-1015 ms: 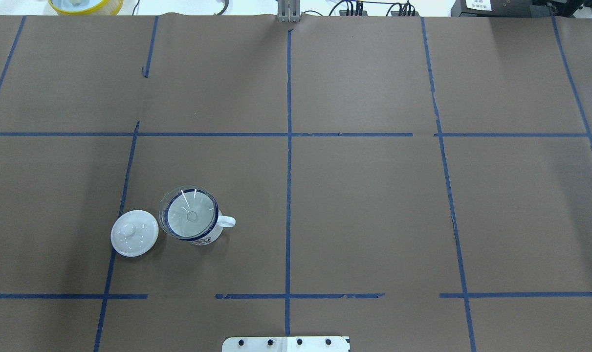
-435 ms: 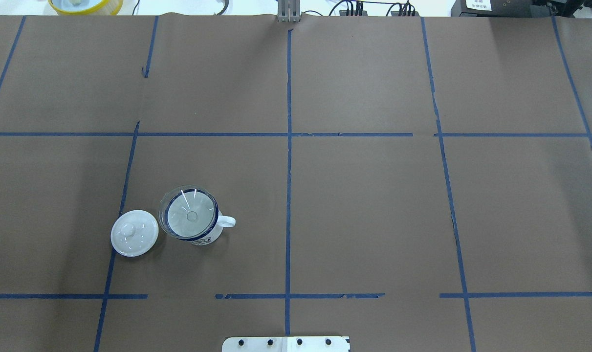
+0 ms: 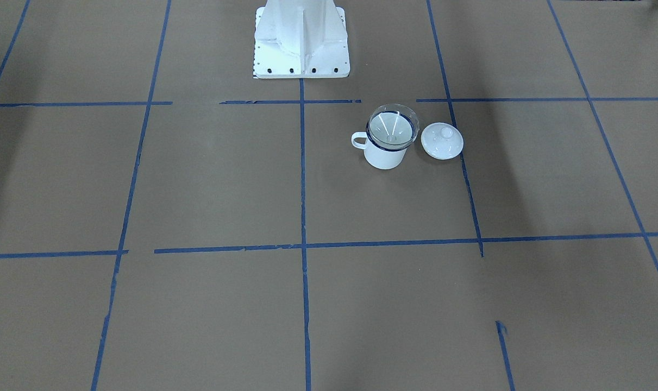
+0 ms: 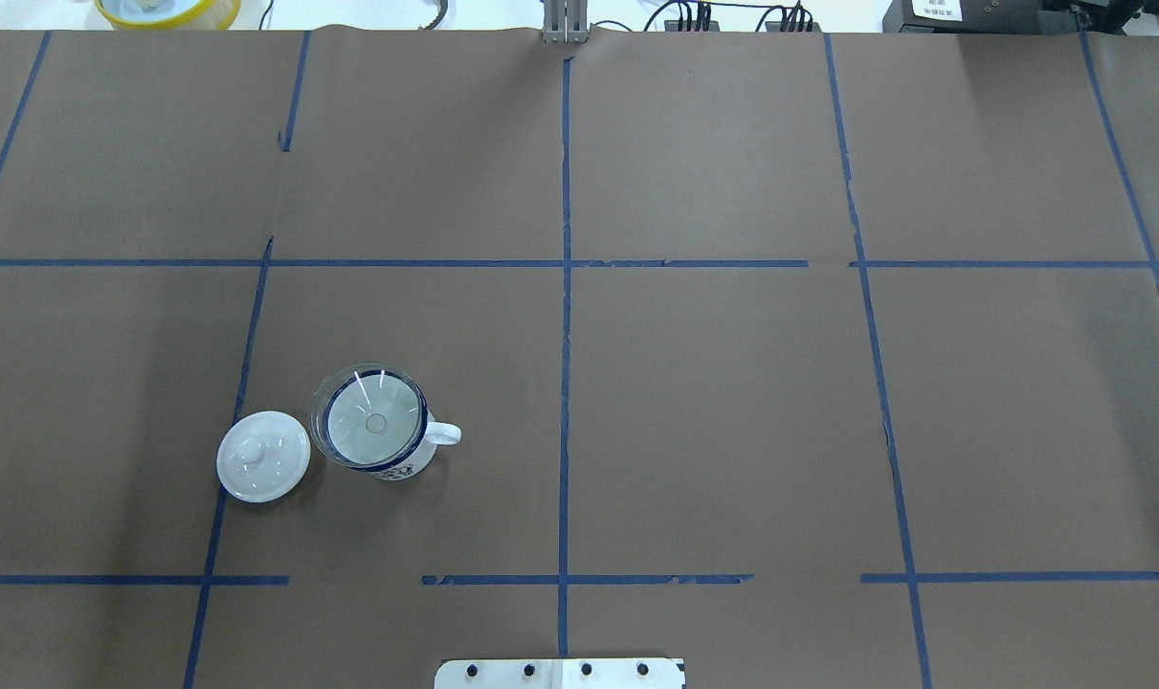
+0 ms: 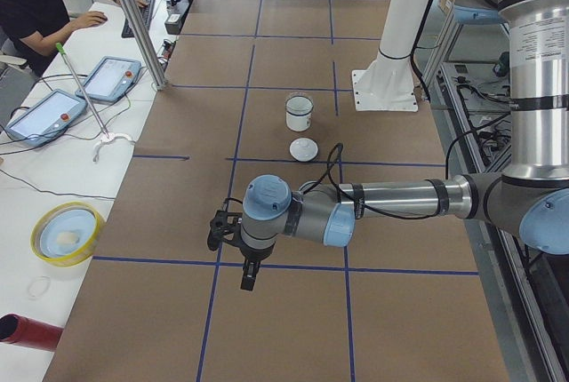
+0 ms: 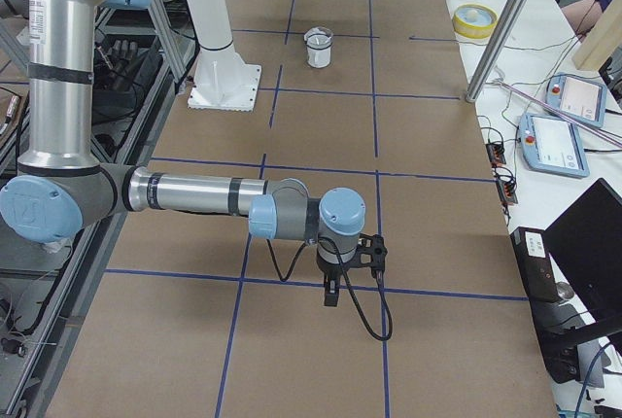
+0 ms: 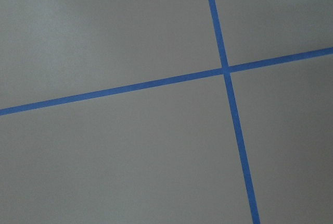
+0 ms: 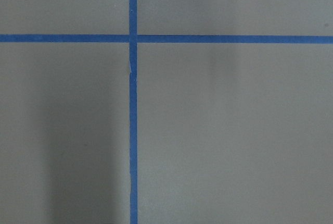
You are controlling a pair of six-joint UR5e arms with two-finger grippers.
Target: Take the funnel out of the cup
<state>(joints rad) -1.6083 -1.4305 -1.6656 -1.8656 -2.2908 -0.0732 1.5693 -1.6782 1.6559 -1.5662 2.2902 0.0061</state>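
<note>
While funnel (image 4: 373,421) sits in cup (image 4: 399,466), left gripper (image 5: 248,276), right gripper (image 6: 331,294) both well away, both open and empty

Across the overhead pictures no change shows from the earlier moments to now: the funnel (image 4: 372,421) sits in the cup (image 4: 402,467) exactly where it was, and the white lid (image 4: 263,456) lies at about the cup's 9 o'clock, in the same spot.

We find the funnel (image 4: 373,419) seated in the cup (image 4: 394,469), which stands on the left half of the table (image 4: 732,402), forward of the robot base (image 4: 560,674). The lid (image 4: 263,456) lies just beside the cup, on its left.
</note>
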